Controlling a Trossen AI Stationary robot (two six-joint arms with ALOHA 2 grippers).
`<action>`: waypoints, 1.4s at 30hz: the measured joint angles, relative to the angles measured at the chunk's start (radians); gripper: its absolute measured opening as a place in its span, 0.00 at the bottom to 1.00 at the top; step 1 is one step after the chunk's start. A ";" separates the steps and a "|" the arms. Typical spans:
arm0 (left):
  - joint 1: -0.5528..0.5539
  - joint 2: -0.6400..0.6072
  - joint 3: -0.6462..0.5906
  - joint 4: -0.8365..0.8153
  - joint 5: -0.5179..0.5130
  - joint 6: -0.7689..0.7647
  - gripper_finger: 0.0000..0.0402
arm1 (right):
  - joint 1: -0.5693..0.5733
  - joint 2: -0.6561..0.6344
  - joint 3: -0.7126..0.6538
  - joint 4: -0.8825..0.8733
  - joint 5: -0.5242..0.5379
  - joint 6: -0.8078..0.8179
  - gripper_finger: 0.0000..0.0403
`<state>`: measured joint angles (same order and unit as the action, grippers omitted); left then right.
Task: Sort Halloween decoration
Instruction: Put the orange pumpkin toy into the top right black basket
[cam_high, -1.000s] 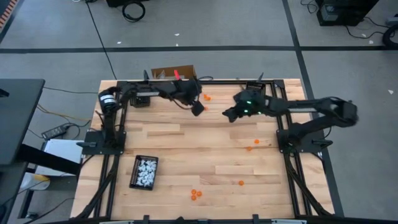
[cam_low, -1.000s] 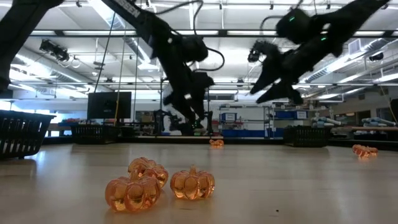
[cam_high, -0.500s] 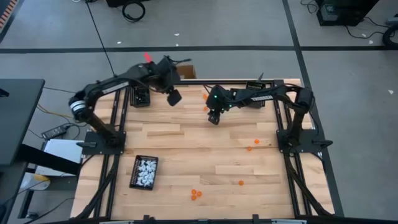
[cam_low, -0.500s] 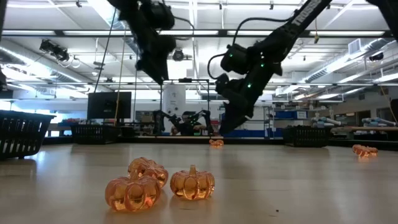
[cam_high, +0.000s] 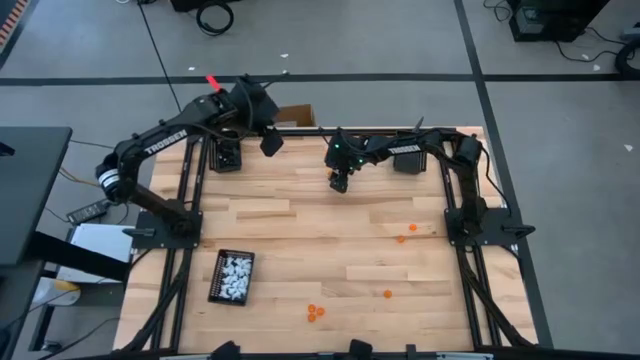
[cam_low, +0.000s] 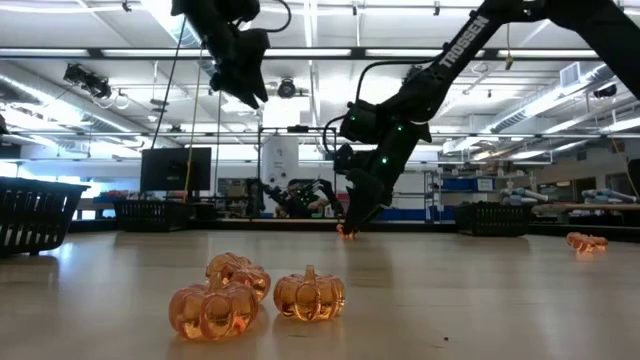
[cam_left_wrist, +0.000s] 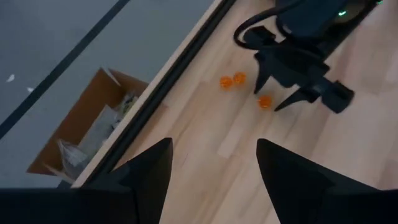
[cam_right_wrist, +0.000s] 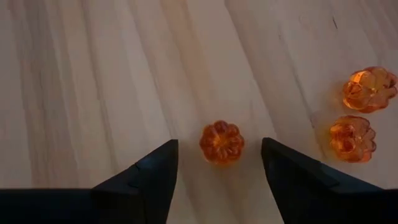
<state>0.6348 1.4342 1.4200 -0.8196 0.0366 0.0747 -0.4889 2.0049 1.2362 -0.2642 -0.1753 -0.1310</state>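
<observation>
Surroundings of the wooden surface

The plank surface sits in a black frame at the centre of the overhead picture, on a grey floor crossed by dark lines. A small black tray lies at its lower left, two more black trays at its upper edge. An open cardboard box stands on the floor just above that edge. A black cable runs across the upper left, and black baskets show in the level picture.

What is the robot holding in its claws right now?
Nothing. The right gripper is open, its fingers either side of an orange pumpkin lying on the table, not pinching it. The left gripper is open and empty, raised above the table's edge.
</observation>
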 joint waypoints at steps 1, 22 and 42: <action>0.007 0.005 0.000 -0.001 -0.001 0.004 0.60 | 0.000 0.004 0.010 -0.011 -0.001 0.000 0.58; 0.076 0.039 -0.002 0.149 0.000 0.051 0.60 | 0.003 0.003 0.009 -0.025 0.013 0.015 0.30; 0.079 0.201 0.000 0.212 0.070 0.076 0.60 | -0.189 -0.424 -0.096 -0.429 0.070 0.102 0.16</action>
<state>0.7140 1.6350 1.4197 -0.6073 0.1065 0.1505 -0.6780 1.5804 1.1406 -0.6928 -0.1052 -0.0294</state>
